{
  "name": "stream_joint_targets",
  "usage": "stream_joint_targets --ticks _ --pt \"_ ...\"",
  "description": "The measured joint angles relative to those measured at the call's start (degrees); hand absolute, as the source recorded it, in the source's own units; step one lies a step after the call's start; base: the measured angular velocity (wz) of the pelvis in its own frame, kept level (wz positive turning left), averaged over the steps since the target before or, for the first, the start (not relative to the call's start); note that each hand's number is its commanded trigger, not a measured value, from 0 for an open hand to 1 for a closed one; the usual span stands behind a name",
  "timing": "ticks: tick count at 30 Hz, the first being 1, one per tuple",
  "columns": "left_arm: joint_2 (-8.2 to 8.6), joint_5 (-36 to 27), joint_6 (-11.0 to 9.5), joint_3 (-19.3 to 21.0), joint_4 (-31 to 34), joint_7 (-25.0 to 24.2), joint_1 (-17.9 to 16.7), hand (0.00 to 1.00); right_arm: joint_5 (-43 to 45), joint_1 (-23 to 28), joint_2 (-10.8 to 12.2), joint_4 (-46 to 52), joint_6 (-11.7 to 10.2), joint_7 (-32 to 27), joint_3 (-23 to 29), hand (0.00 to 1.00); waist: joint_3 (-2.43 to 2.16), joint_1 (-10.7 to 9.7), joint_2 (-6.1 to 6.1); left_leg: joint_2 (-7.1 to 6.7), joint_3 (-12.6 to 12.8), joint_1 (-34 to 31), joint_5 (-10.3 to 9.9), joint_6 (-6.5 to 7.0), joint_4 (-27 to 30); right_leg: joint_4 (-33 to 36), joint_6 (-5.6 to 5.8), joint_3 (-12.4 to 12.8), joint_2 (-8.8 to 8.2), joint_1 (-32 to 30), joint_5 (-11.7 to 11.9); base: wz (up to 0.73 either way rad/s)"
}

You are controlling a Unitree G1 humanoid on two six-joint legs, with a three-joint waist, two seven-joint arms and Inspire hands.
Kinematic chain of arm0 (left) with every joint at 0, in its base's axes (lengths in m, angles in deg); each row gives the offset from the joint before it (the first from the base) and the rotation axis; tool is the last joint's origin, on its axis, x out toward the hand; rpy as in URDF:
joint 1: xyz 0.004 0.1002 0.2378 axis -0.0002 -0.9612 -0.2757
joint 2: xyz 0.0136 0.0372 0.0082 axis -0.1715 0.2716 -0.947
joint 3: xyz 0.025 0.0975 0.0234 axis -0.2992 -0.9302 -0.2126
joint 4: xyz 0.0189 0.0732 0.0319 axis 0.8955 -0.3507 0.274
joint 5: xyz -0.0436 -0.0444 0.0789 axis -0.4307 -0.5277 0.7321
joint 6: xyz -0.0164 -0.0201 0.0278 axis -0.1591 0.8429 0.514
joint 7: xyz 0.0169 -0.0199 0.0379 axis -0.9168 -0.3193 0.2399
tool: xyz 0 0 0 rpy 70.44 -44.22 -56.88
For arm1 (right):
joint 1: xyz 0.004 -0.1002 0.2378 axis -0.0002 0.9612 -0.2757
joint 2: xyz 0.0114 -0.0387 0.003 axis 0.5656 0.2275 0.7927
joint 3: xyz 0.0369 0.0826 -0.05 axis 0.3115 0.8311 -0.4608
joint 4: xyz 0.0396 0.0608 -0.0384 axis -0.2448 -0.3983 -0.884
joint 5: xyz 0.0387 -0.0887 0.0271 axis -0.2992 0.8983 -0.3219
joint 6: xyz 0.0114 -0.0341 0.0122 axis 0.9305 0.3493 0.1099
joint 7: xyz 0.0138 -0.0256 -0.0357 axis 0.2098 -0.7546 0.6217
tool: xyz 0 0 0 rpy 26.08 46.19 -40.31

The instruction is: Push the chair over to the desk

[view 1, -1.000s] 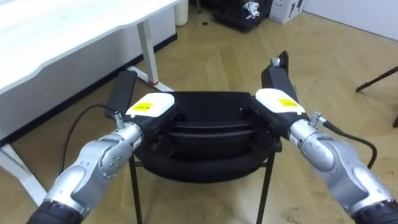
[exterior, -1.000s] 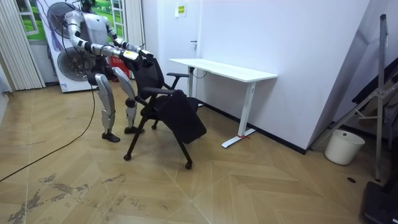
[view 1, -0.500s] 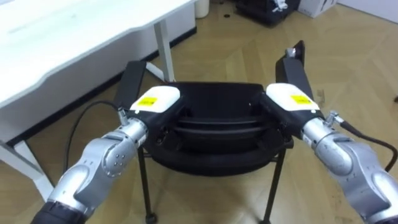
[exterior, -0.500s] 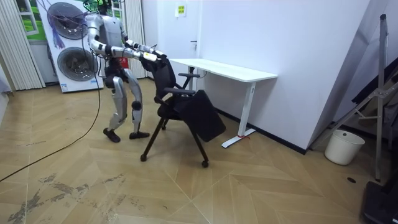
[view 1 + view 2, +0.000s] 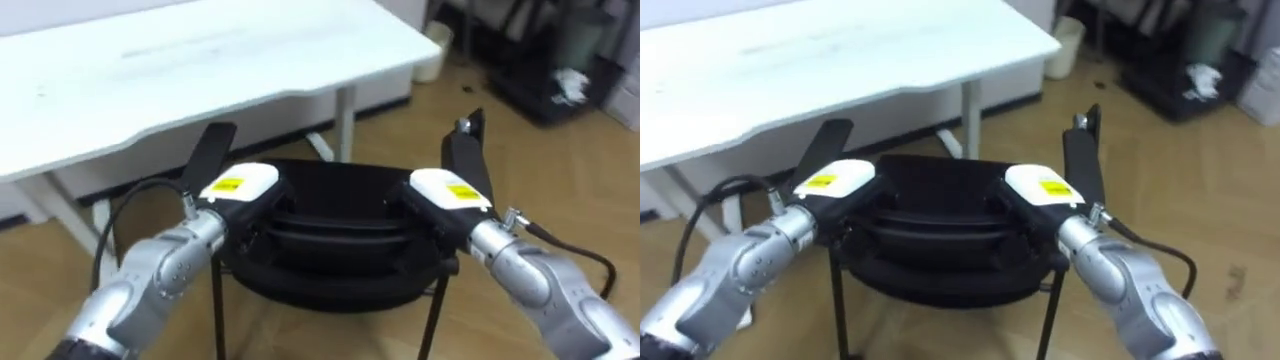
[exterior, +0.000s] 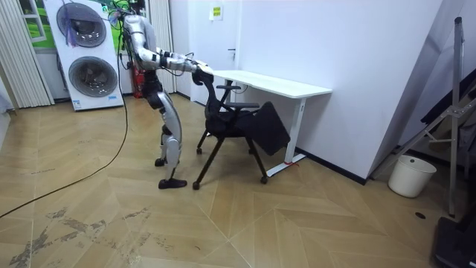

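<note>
The black chair (image 5: 340, 215) stands right before me, its backrest top nearest and its seat pointing at the white desk (image 5: 200, 60). My left hand (image 5: 240, 184) is curled over the left end of the backrest's top rim, and my right hand (image 5: 448, 190) over the right end. Both armrests (image 5: 210, 150) stick up beyond the hands. In the room view I stand leaning forward behind the chair (image 6: 245, 123), arms stretched out, with its seat at the desk (image 6: 268, 83).
The desk's leg (image 5: 345, 125) stands just beyond the chair. A white bin (image 5: 432, 50) and dark gear (image 5: 560, 70) lie at the far right. Washing machines (image 6: 82, 52) stand behind me, and the white bin (image 6: 411, 175) by the wall.
I have walked forward with the chair, both hands staying on its backrest. The chair has rolled toward the room view's right and now reaches the desk, which is much nearer.
</note>
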Motion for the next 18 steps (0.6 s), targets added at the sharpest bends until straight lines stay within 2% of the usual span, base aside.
stream_joint_targets --ticks 1,2,5,8,12,15,18 --pt "-0.18 -0.1 -0.8 1.1 0.1 -0.1 0.0 1.00 -0.5 0.0 -0.5 1.2 -0.2 1.4 0.3 1.00 0.50 0.7 -0.58 0.60 0.0 1.5 1.1 -1.56 -2.6 -1.6 -0.44 -1.3 0.48 2.2 -0.2 0.66" --pt "-0.45 0.3 -1.8 2.0 0.2 -0.2 0.0 1.00 -1.7 0.0 -0.6 1.6 -0.3 2.8 0.3 1.00 0.60 0.7 -1.11 0.61 -0.7 2.4 1.7 -2.20 -4.5 -3.1 -0.54 -1.5 1.60 3.6 -0.2 0.49" --pt "-1.88 1.2 -2.2 2.8 1.5 -0.9 0.0 1.00 -3.2 0.2 -0.5 3.2 -0.6 4.6 0.0 1.00 0.67 0.2 -0.96 0.63 -2.3 2.4 2.3 -3.02 -6.0 -4.5 -0.96 -2.4 2.36 4.5 0.1 0.23" --pt "-2.01 1.2 -2.3 3.6 1.7 -0.6 0.0 1.00 -3.3 0.1 -0.4 4.7 -0.6 5.4 0.0 1.00 0.94 0.3 -1.44 0.05 -3.3 3.0 3.0 -3.19 -7.7 -4.7 -1.13 -2.3 2.28 4.9 -0.2 0.21" --pt "-2.20 1.2 -2.6 4.2 1.9 -0.7 0.0 1.00 -3.1 0.1 0.1 5.2 -0.4 6.4 0.1 1.00 1.14 0.2 -1.77 0.09 -4.1 3.3 3.3 -3.66 -8.6 -5.8 -1.26 -2.5 2.85 5.7 -0.8 0.09" --pt "-1.69 2.8 -2.8 5.0 1.9 -0.4 -0.3 1.00 -3.0 0.1 0.7 5.1 -0.4 6.8 0.1 1.00 1.17 0.2 -2.00 0.83 -5.4 3.3 3.7 -4.35 -9.0 -7.5 -1.35 -3.9 3.85 6.9 -0.8 0.18" --pt "-1.52 3.6 -2.9 5.3 1.8 0.0 -0.2 1.00 -3.0 0.1 0.9 5.3 -0.5 6.8 0.1 1.00 1.15 -0.5 -2.15 1.20 -7.1 2.6 4.5 -5.24 -9.5 -7.8 -2.13 -6.1 4.40 7.0 -1.2 0.33"
